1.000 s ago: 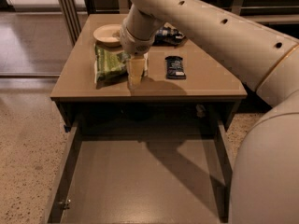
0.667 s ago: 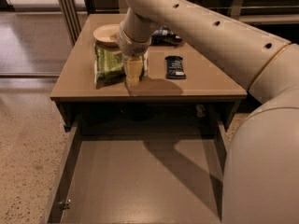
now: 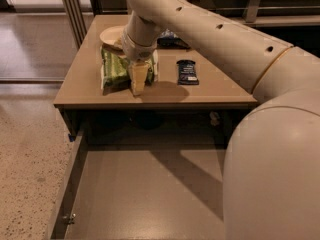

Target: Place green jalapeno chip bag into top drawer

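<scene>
The top drawer [image 3: 150,194] stands pulled out beneath the counter [image 3: 215,91], ready to receive the green jalapeno chip bag [image 3: 114,69], which lies flat on the counter's left half. The hand [image 3: 136,84] points down at a slant onto the bag's right edge, touching it. I cannot tell whether it grips.

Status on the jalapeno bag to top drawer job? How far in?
Done: the top drawer is pulled open below the table. In hand: the gripper is down at the right side of the green jalapeno chip bag, which lies flat on the tabletop; a secure grasp isn't visible. Left: lift the bag, carry it past the front edge, release it in the drawer.
</scene>
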Robot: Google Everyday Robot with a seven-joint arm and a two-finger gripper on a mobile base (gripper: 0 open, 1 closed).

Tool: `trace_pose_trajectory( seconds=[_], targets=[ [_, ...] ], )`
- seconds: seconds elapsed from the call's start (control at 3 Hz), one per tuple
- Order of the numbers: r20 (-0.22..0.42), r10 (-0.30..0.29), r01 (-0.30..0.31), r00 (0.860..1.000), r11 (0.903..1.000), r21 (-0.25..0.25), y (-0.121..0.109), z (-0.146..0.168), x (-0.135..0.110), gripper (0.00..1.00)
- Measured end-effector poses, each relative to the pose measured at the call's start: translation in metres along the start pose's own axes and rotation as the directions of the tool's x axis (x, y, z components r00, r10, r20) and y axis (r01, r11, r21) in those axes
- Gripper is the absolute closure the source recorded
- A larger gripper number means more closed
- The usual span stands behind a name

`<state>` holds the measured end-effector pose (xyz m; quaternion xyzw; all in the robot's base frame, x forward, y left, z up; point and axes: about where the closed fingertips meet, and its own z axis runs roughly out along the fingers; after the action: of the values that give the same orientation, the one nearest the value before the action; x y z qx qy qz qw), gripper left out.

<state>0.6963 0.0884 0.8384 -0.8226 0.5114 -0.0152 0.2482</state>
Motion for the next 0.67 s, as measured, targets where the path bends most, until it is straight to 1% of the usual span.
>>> trace_pose_trajectory(
  seconds=[0.67],
  targets=[
    [0.000,0.000,0.000,1.000,1.0000,0.000,0.0000,0.0001,0.0000,0.58]
  ],
)
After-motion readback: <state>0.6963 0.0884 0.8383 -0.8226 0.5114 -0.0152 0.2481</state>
